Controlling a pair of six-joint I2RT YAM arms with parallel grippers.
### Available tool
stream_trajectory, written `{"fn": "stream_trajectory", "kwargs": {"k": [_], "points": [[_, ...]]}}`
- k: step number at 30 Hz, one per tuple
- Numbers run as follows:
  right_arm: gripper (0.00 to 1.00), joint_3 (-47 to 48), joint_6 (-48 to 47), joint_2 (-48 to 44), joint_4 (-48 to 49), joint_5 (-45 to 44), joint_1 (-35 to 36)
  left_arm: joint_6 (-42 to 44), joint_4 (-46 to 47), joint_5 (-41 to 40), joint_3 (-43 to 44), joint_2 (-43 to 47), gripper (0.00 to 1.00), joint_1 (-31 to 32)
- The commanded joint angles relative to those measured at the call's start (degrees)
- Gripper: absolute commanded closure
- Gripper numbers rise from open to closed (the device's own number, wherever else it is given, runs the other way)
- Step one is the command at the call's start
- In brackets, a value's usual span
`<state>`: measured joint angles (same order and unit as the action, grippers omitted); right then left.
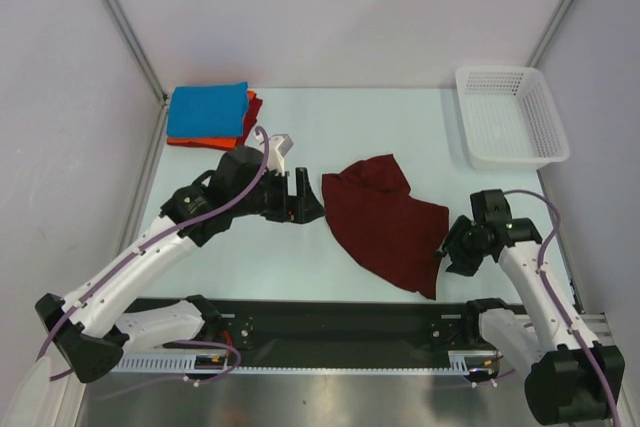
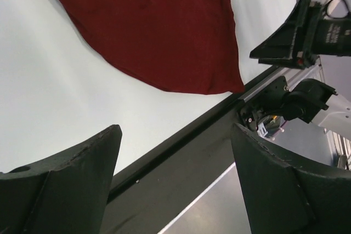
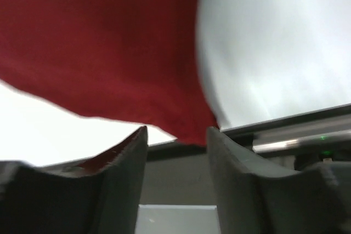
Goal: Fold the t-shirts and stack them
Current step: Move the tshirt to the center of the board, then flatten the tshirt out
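Lying at the far left corner of the pale table (image 1: pixel 300 277), a folded bright blue cloth t-shirt (image 1: pixel 207 110) sits on top of a folded orange-red cloth t-shirt (image 1: pixel 252 105), whose edges show below and to the right of it. Nearer the middle, the left gripper (image 1: pixel 308 197) (image 2: pixel 175 135) hovers high with its fingers spread wide and nothing between them, just beside the left edge of the dark maroon red cloth t-shirt (image 1: pixel 385 222) (image 2: pixel 159 31) (image 3: pixel 98 42). That shirt lies partly folded and rumpled in the centre of the table, one corner reaching toward the near black rail. At its right edge the right gripper (image 1: pixel 447 252) (image 3: pixel 176 135) has its fingers parted, the shirt's corner just past their tips in a blurred wrist view. A white plastic mesh basket (image 1: pixel 500 72) stands at the far right.
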<state>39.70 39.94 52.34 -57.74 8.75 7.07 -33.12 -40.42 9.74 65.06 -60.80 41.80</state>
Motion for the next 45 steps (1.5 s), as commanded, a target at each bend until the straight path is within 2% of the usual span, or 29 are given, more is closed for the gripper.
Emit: {"fn": "stream_trajectory", "kwargs": {"k": [1,5,6,13,18,21,24,25,28,32,33,36,37,40,42,43,45], "points": [[0.50,-5.4,1.5,1.4,7.3,3.0,-3.5,-1.3,2.7,0.8,2.0,0.1,0.14,0.6],[0.56,-7.3,-0.4,4.1,11.8,1.8,-4.5,-1.4,1.4,0.1,2.4,1.5,0.14,0.6],[0.56,-7.7,-0.7,4.4,13.6,4.1,-5.2,-1.3,0.6,-0.2,2.4,1.6,0.14,0.6],[0.49,-9.6,-1.2,7.1,19.7,4.7,-6.4,-1.9,-0.2,-1.5,1.8,3.5,0.14,0.6],[0.50,-9.7,-1.4,10.8,22.2,4.8,-6.5,-2.1,-0.5,-1.5,1.1,4.3,0.14,0.6],[0.54,-9.8,-1.4,10.4,23.5,4.7,-6.6,-1.9,-0.7,-1.7,1.1,4.0,0.14,0.6],[0.64,-9.1,-1.6,10.9,24.2,4.1,-6.6,-1.7,-0.7,-1.3,1.6,3.5,0.13,0.6],[0.77,-8.5,-2.2,11.0,23.7,4.0,-6.6,-1.6,-0.7,-1.1,1.8,3.3,0.13,0.6],[1.00,-3.9,-3.6,9.5,20.1,4.0,-6.6,-1.3,-1.0,-1.0,2.3,3.0,0.13,0.6],[1.00,10.5,-3.6,6.0,11.1,4.4,-6.6,0.0,-2.3,-2.6,3.5,2.3,0.13,0.6],[1.00,17.9,-3.4,5.2,9.3,3.7,-6.6,0.1,-3.1,-3.4,4.0,2.3,0.13,0.6],[1.00,29.1,-3.0,1.9,3.3,0.9,-6.6,0.3,-3.4,-6.8,6.0,3.0,0.14,0.6],[1.00,36.3,-3.4,1.6,1.1,0.4,-8.1,0.5,-3.3,-7.4,6.7,3.2,0.14,0.6],[1.00,51.1,-5.3,0.7,1.0,-2.2,-8.3,0.9,-3.3,-9.4,8.9,3.7,0.14,0.6],[1.00,57.3,-5.7,0.6,1.8,-5.9,-8.3,1.1,-3.3,-11.1,9.9,4.0,0.14,0.6],[1.00,65.0,-6.2,1.4,1.3,-6.9,-8.3,1.5,-3.3,-11.3,10.8,4.3,0.14,0.6],[1.00,73.2,-8.0,5.8,-0.7,-11.2,-8.3,1.7,-3.4,-12.5,11.8,4.5,0.14,0.6]]}}
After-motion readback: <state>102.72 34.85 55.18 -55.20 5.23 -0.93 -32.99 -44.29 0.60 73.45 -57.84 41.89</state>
